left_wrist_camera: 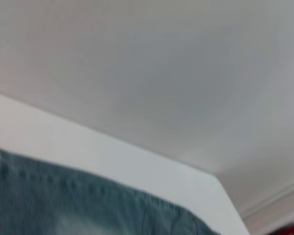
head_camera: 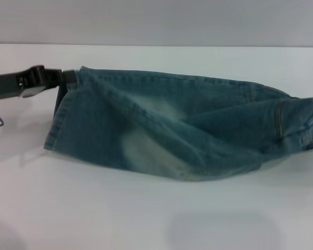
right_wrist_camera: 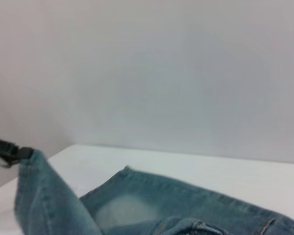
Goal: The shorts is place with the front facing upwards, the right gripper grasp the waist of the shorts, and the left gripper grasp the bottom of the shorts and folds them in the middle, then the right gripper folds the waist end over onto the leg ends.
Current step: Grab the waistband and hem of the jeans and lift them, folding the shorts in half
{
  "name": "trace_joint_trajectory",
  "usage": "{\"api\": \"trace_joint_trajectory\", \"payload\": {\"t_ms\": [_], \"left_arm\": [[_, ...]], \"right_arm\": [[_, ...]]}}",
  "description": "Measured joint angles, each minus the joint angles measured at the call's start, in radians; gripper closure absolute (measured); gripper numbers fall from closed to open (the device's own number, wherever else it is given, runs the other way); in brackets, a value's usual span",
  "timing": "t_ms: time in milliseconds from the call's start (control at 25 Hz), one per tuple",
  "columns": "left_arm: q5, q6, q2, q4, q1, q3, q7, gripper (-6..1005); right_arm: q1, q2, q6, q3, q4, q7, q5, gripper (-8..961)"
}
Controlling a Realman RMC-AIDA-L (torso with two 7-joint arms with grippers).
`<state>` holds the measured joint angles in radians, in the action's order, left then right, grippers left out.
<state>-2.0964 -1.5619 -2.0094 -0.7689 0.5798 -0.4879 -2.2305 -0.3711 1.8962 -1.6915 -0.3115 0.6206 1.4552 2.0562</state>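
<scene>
Denim of the shorts [head_camera: 167,125] hung lifted above the white tabletop [head_camera: 94,208], faded patches showing. Clenched on the bottom of the shorts [head_camera: 68,99], the left gripper [head_camera: 68,77] should carry level with the right gripper, unseen, jaws shut, for an even mid-fold.
</scene>
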Motion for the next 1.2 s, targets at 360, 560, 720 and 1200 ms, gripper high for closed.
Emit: {"api": "trace_joint_trajectory", "payload": {"t_ms": [360,560,720,1200], "left_arm": [[0.070,0.089,-0.014,0.000,-0.008,0.000,0.009,958],[0.076,0.117,-0.017,0.000,-0.014,-0.005,0.012,958],[0.077,0.139,-0.026,0.000,-0.018,-0.003,0.025,958],[0.128,0.194,-0.044,0.024,-0.024,-0.007,0.117,958]], "right_arm": [[-0.015,0.012,0.151,0.024,-0.081,-0.003,-0.029,952],[-0.031,0.013,0.216,0.025,-0.115,-0.004,-0.041,952],[-0.038,0.016,0.265,0.024,-0.140,-0.007,-0.092,952],[-0.065,0.053,0.396,0.016,-0.147,-0.031,-0.133,953]]}}
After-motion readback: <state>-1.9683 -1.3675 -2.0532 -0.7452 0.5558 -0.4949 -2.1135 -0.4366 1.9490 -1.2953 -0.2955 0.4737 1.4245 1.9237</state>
